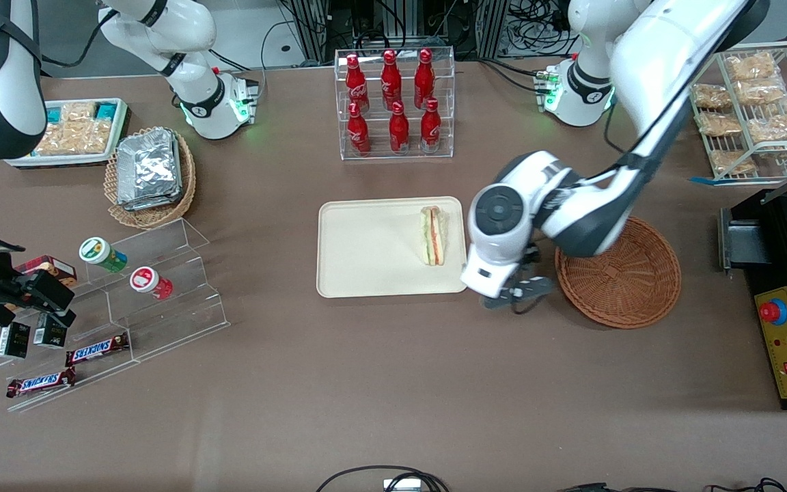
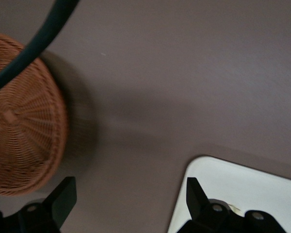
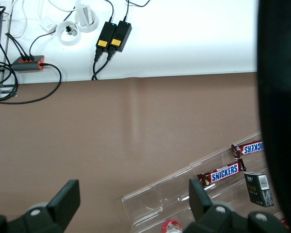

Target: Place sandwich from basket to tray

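Our hand (image 1: 518, 295) hangs over bare brown desk (image 1: 393, 383) between the round reddish-brown wicker basket (image 1: 622, 287) and cream rectangular tray (image 1: 366, 253), fingers (image 2: 63, 196) spread wide, empty. The triangular white-bread sandwich (image 1: 434, 236) lies on the tray nearest the basket, so we judge the transfer done.

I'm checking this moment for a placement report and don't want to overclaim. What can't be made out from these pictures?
- Front view: the gripper, between tray and basket, is mostly covered by the arm's wrist housing.
- Front view: part of the basket's rim lies under the arm.
- Left wrist view: the sandwich is mostly hidden behind the right-hand finger; only a corner of the tray shows.
- Left wrist view: the basket is cut off by the edge and crossed by a dark cable.
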Motion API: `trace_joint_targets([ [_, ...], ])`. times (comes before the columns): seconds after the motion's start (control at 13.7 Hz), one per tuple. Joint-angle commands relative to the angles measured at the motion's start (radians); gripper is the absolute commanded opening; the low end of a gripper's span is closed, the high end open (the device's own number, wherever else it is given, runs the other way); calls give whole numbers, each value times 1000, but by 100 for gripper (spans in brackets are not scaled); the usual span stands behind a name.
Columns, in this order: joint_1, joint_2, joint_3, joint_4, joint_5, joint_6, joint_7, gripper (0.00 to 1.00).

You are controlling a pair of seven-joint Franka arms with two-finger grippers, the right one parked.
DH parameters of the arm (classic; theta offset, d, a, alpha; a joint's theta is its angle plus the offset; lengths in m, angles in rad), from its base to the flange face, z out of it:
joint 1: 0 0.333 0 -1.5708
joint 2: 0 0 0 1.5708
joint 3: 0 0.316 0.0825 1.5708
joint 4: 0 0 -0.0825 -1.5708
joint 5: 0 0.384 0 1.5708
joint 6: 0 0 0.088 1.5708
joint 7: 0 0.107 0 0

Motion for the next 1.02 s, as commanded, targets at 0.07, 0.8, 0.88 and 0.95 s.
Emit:
trace_joint_targets([
  [0.07, 81, -73, -9, 2, -7, -71, -2, 100],
  [0.8, 126, -338, 250, -14, -307, -152, 488, 100],
  [0.88, 117, -367, 295, -18, -329, -178, 561, 100],
  [0.95, 117, -388, 324, -18, -353, -201, 633, 100],
])
